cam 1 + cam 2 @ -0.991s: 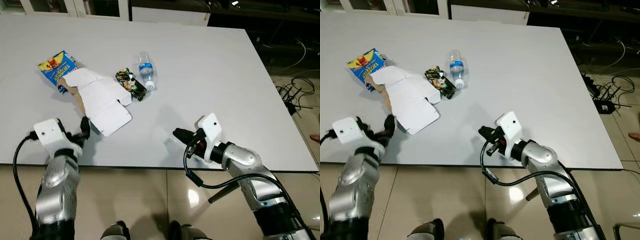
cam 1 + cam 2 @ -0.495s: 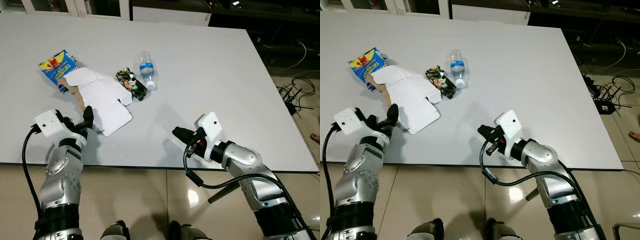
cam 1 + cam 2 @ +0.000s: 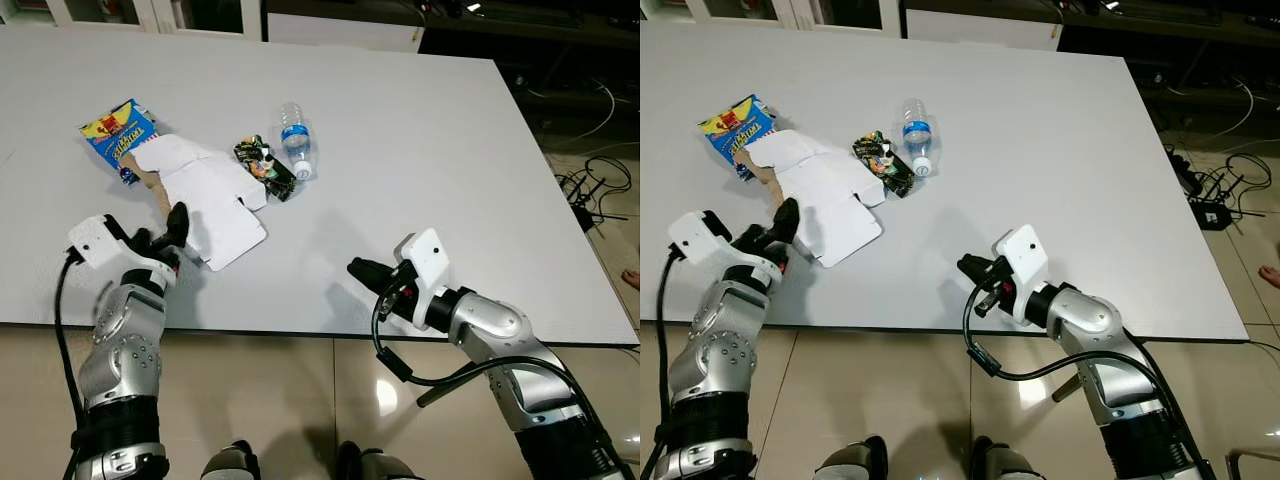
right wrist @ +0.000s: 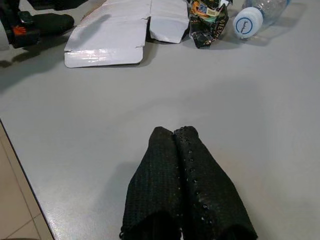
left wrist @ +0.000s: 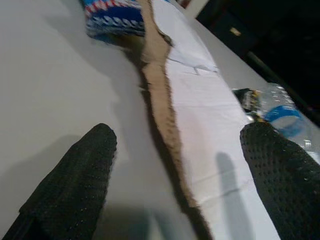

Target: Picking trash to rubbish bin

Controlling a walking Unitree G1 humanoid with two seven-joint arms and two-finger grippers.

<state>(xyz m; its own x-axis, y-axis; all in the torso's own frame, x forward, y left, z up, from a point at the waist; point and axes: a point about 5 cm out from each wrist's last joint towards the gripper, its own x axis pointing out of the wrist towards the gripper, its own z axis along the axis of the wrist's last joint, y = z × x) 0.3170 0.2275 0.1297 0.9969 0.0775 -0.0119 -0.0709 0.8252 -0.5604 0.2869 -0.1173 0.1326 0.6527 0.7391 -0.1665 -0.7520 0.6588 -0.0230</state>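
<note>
White counter: all trash unpicked. Left pincer wide open astride flattened carton edge, near front edge; right pincer closed, empty.

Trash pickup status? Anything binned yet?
Nothing looks binned. Flattened white carton, blue snack bag, dark wrapper and water bottle all lie on the table. In hand: left gripper, open, straddles the carton's edge. Right gripper rests shut, idle. All four pieces remain.

White table — flattened carton, blue snack bag, dark wrapper, water bottle.
</note>
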